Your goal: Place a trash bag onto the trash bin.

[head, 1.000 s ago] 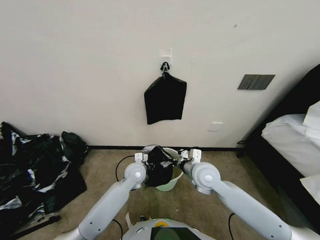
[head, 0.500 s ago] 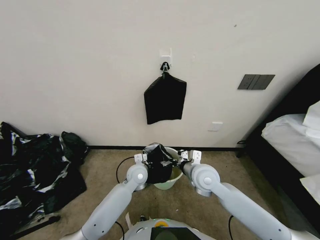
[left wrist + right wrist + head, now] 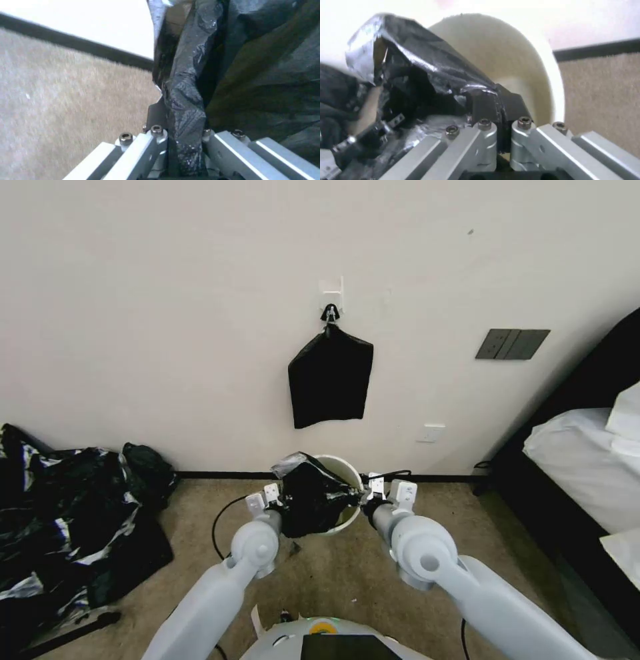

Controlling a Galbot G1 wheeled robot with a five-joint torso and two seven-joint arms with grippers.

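Observation:
The cream-white trash bin (image 3: pixel 343 468) stands on the carpet close to the wall. The glossy black trash bag (image 3: pixel 308 501) is stretched between my two grippers in front of and over the bin's near rim, one corner rising above its left edge. My left gripper (image 3: pixel 279 501) is shut on the bag's left edge, and the left wrist view shows the bag (image 3: pixel 186 100) pinched in that gripper (image 3: pixel 180 117). My right gripper (image 3: pixel 364 500) is shut on the right edge. In the right wrist view that gripper (image 3: pixel 496 105) clamps the bag (image 3: pixel 430 65) above the bin's opening.
A flat black bundle (image 3: pixel 330 378) hangs from a wall hook above the bin. A big heap of black-and-silvery plastic (image 3: pixel 73 520) lies at the left. A bed (image 3: pixel 587 467) stands at the right. Cables (image 3: pixel 223 513) trail on the carpet near my arms.
Both grippers have moved up with the bag held between them. The bin now sits closer to the wall. The bag's upper corner has risen above the rim.

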